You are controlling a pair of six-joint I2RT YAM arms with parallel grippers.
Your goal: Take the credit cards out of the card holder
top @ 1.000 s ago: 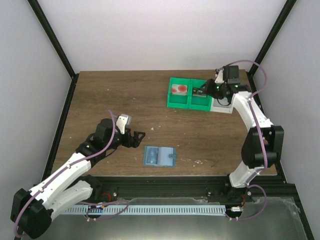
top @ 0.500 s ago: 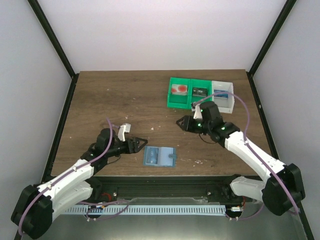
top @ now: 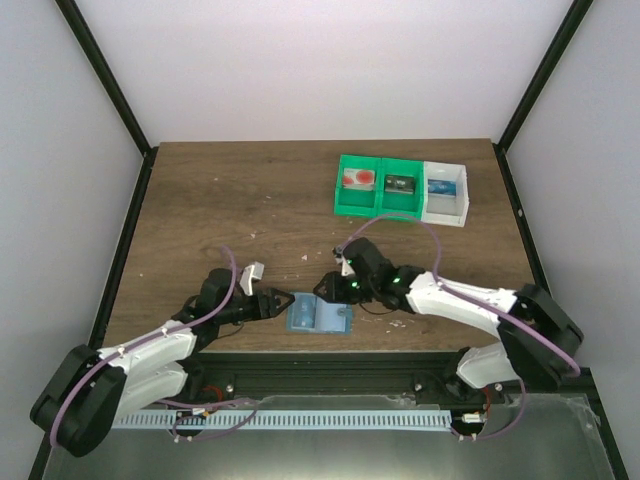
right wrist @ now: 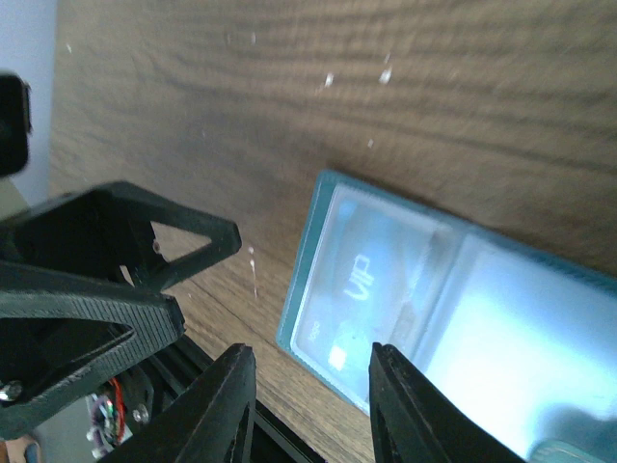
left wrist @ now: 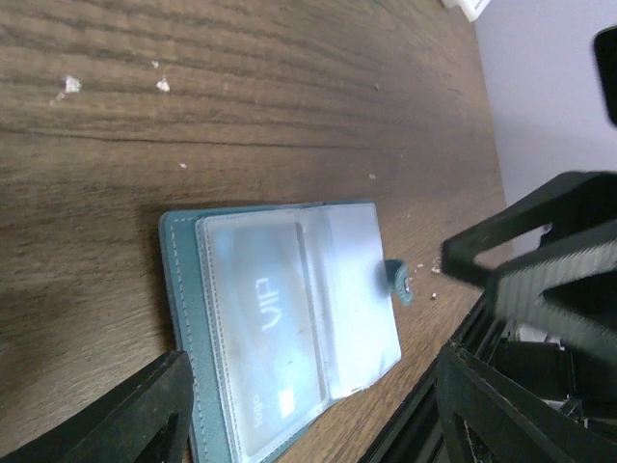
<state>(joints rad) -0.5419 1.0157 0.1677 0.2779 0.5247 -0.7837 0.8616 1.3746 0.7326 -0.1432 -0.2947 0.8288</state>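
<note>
1. Wooden table point(top: 220, 200): green bin point(top: 378, 210) holds two cards point(top: 357, 179), white bin point(top: 445, 212) one.
2. Light-blue card holder point(top: 318, 314) lies open near the front edge, VIP card point(left wrist: 265, 318) inside.
3. Left gripper at its left end, right gripper over the middle of its back edge, both spread, empty.

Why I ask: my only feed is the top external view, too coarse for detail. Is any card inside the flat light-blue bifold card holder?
Observer: Yes. The left wrist view shows a card lettered "VIP" behind a clear pocket of the card holder.
Operator: Which panel is the right gripper lined up with?
Observer: In the right wrist view the right gripper, fingers apart, frames the near edge of that same VIP panel. I cannot tell whether it touches.
</note>
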